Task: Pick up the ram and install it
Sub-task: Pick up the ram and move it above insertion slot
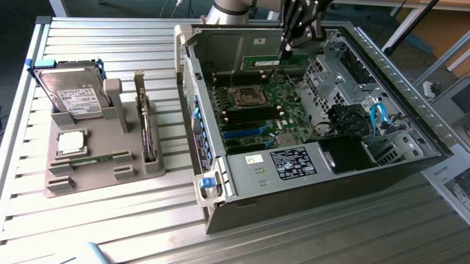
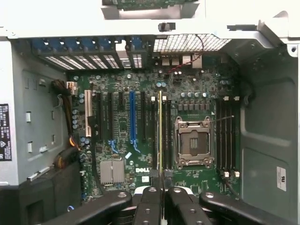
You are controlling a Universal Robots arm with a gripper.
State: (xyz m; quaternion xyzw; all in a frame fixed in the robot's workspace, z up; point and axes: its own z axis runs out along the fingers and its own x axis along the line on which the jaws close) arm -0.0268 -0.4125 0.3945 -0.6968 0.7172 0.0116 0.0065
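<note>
The ram (image 2: 160, 131) appears edge-on in the wrist view as a thin strip running out from between my fingers (image 2: 149, 199). My gripper (image 2: 161, 187) is shut on its near end. The strip lies along the dark memory slots (image 2: 154, 136) beside the empty processor socket (image 2: 192, 142). In the exterior view my gripper (image 1: 285, 52) hangs above the open computer case (image 1: 220, 192). It carries the green ram (image 1: 270, 61) above the motherboard (image 1: 257, 110). I cannot tell whether the stick touches a slot.
A grey holder (image 1: 96, 165) at the exterior view's left carries a hard drive (image 1: 70, 93), a square silver chip (image 1: 70, 142), a second green stick (image 1: 92, 160) and an upright card (image 1: 148, 132). Case walls, drive cages (image 1: 367, 137) and cables surround the motherboard.
</note>
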